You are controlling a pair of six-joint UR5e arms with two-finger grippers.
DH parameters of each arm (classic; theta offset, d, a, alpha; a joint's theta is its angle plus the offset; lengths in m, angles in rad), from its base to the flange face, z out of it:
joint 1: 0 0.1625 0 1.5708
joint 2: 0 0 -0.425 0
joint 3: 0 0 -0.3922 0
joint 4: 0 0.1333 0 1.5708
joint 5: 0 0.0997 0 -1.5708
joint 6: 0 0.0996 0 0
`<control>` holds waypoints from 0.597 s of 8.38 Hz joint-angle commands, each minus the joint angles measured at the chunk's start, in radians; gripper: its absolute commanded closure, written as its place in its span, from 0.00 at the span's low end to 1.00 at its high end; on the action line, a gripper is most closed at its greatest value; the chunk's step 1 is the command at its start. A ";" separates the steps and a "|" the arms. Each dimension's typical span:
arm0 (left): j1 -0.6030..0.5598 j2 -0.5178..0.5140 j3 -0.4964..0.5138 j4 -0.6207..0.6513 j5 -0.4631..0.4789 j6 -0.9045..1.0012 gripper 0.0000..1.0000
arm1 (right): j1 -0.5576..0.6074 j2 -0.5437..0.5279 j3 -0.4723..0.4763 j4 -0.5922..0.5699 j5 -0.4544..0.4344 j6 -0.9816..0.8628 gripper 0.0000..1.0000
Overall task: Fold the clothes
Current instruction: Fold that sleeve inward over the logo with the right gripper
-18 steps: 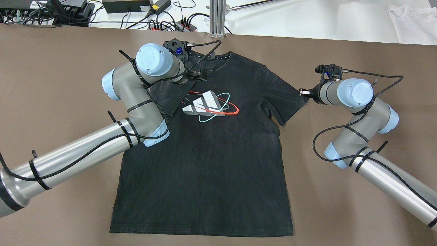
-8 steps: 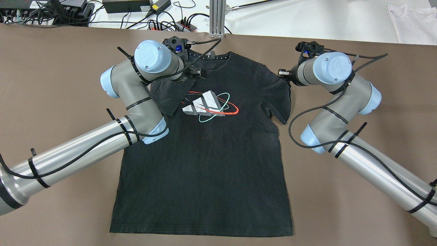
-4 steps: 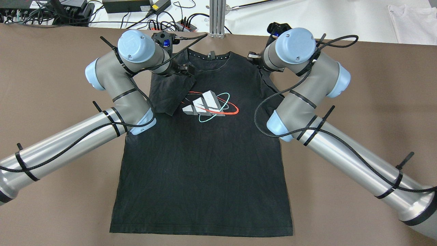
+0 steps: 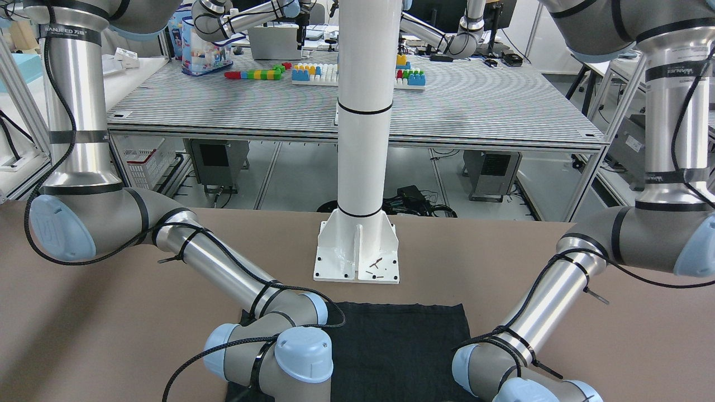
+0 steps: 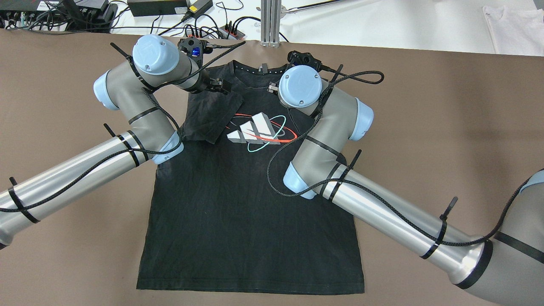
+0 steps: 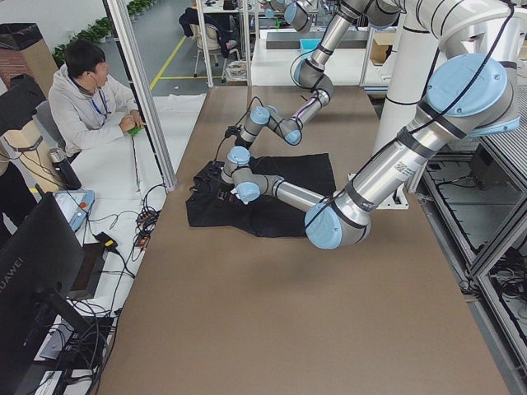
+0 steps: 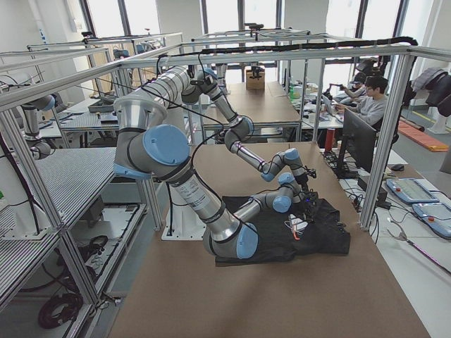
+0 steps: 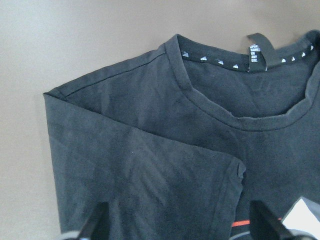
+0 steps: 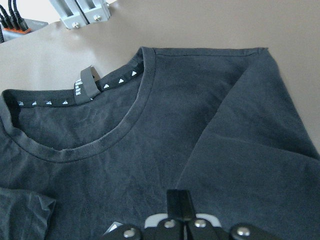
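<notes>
The clothes are a black T-shirt (image 5: 250, 212) with a white, red and teal chest print, lying flat on the brown table, collar at the far edge. Its left sleeve (image 5: 210, 117) lies folded onto the chest. My left gripper (image 5: 222, 85) hovers open just above that sleeve, fingers spread wide in the left wrist view (image 8: 180, 227). My right gripper (image 5: 272, 88) is by the collar, shut on the right sleeve (image 9: 250, 150), which is drawn diagonally across the chest. The front-facing view shows only the shirt's plain hem part (image 4: 391, 340).
An aluminium post (image 5: 270, 21), cables and power strips (image 5: 204, 29) line the far table edge. A white garment (image 5: 514, 25) lies at the far right. The white pillar's base (image 4: 357, 251) stands behind the hem. A person (image 6: 86, 99) sits beyond the table.
My right arm has swung left, pulling the right sleeve from the shirt's side over onto the chest. My left gripper has drawn back to the left, above the folded left sleeve.
</notes>
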 commanded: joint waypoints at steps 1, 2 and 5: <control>-0.017 -0.001 -0.002 -0.002 -0.032 0.000 0.00 | -0.004 0.004 -0.008 -0.003 -0.008 -0.041 0.06; -0.017 -0.002 -0.008 -0.002 -0.032 -0.017 0.00 | -0.004 0.003 0.012 -0.003 -0.003 -0.082 0.06; -0.014 0.059 -0.145 0.004 -0.029 -0.061 0.00 | -0.002 -0.133 0.191 -0.009 0.041 -0.188 0.04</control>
